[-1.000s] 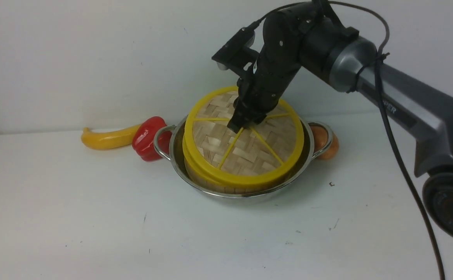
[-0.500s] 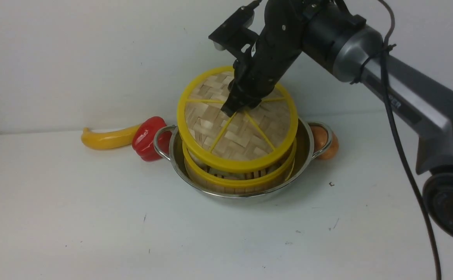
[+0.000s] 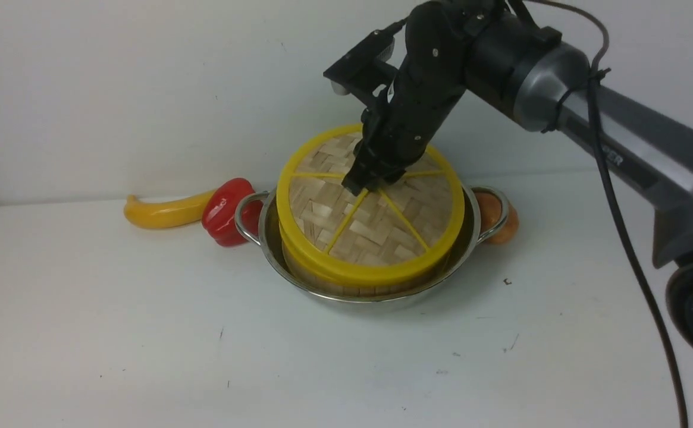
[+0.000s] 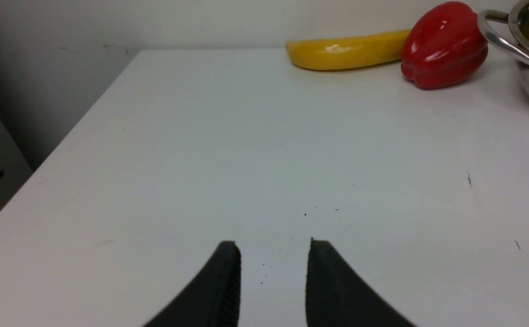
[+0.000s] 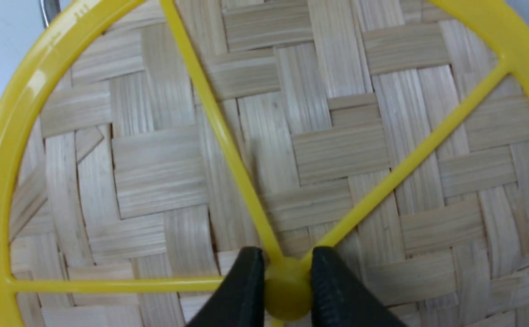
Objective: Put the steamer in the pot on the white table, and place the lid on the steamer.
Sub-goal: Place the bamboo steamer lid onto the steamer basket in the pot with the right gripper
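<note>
A plain white table (image 3: 144, 333) with small dark specks runs back to a pale wall. Nearest the robot and well apart from the pot (image 3: 382, 297), on the side of its left handle, the left gripper (image 4: 273, 254) hangs low over bare tabletop with its two black fingers parted and nothing between them.

The pot stands farther back, around the middle of the table. The steamer (image 3: 334, 284) sits inside the pot, and a strip of its bamboo wall shows above the pot's near rim. The lid (image 3: 376, 229) lies across the steamer's top, its yellow rim meeting the steamer's along the near edge. I cannot tell whether the far edge is fully down.

Over the pot's centre the right gripper (image 3: 365, 181) reaches down from the right arm, its fingers (image 5: 246, 290) clamped on the lid's yellow centre knob.

A red pepper (image 3: 224, 211) sits just beside the pot's left handle. A yellow curved fruit (image 3: 165, 213) lies beyond the pepper, away from the pot. An orange-brown round thing (image 3: 504, 223) sits behind the pot's right handle.
</note>
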